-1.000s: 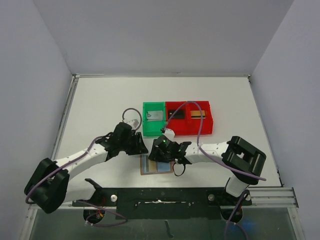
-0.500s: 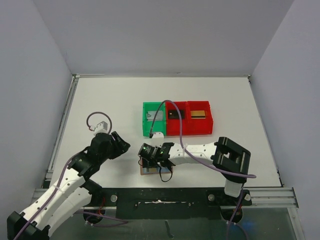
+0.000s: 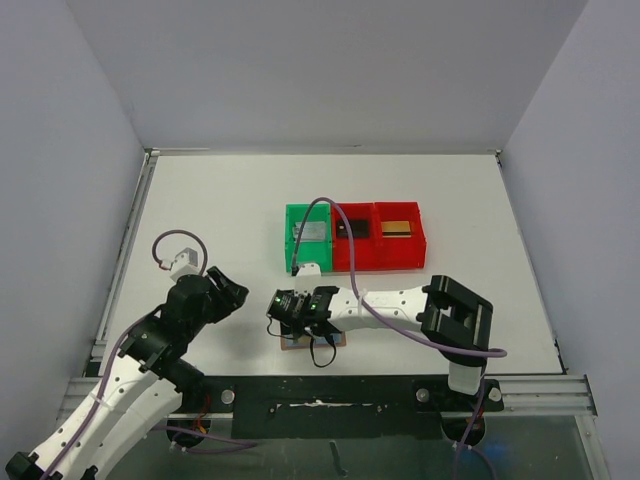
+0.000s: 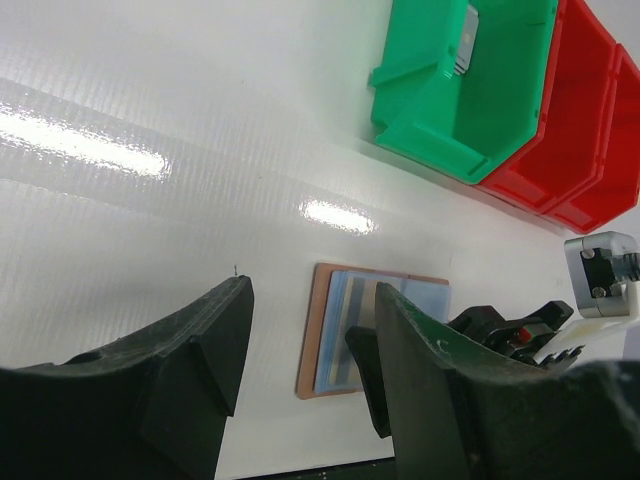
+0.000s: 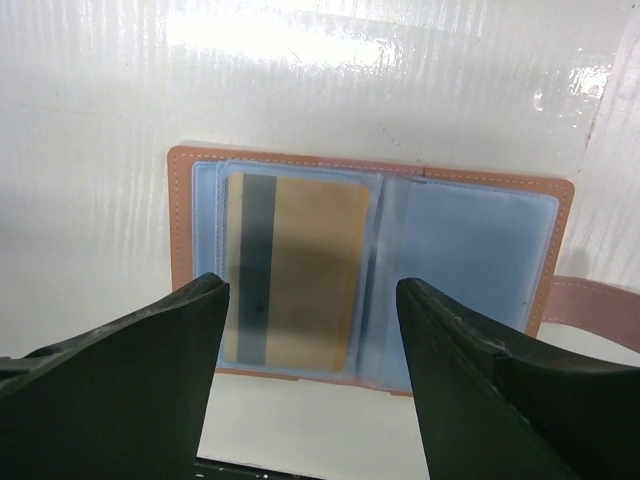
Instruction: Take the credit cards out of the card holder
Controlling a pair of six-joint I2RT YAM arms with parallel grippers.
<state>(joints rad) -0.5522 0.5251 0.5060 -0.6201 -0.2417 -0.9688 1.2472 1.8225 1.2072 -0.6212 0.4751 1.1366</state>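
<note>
Right wrist: right gripper (image 5: 310,290), jaws wide and empty, moved over card holder (image 5: 470,240); left gripper (image 4: 312,292) withdrew, jaws apart; gold-tan card (image 5: 300,260) remains pocketed.

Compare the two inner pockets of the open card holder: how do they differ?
In the right wrist view, the left pocket holds a gold-tan card with a dark stripe; the right pocket looks empty. The strap tab sticks out beside the right pocket, not the left pocket. Both are blue-grey and lie open, flat.
</note>
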